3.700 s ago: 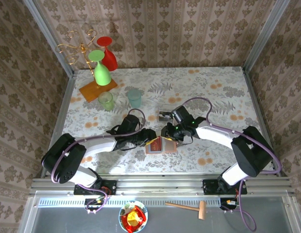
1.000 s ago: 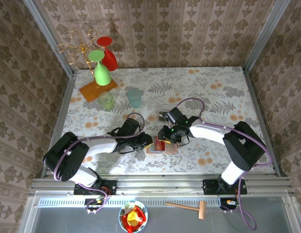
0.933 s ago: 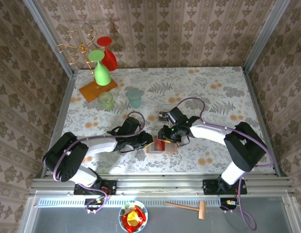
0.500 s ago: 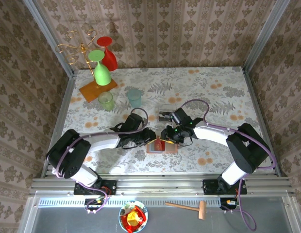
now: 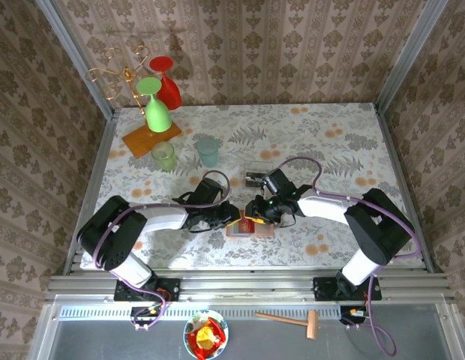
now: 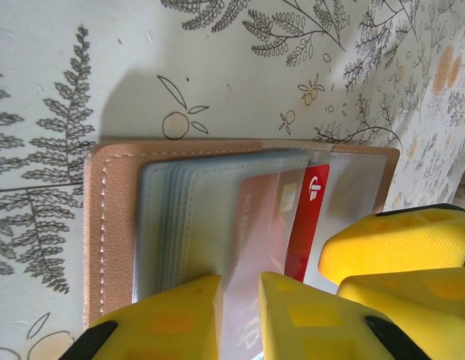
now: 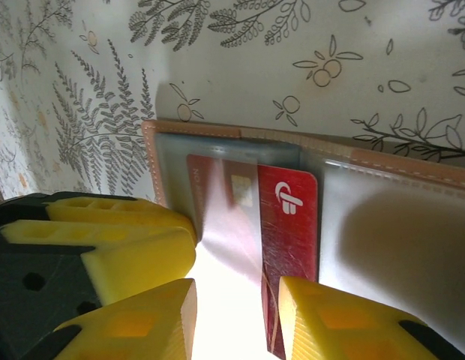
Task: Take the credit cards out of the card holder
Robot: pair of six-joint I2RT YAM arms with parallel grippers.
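Observation:
The salmon-tan card holder lies open on the table between both arms, its grey-blue pockets up. A red credit card with a white logo sits partly under a clear sleeve. My left gripper is nearly closed, pinching that clear sleeve of the holder. My right gripper comes from the opposite side, jaws partly apart over the red card's lower end; its right finger covers a corner of the card. The two grippers' yellow fingers nearly touch.
A small clear tray with dark contents stands just behind the right gripper. Farther back left are a green cup, a teal cup and a glass rack on an orange base. Patterned walls enclose the table.
The left gripper has lowered onto the card holder's left edge. The right gripper shifted slightly and stays over the card. The holder has not moved.

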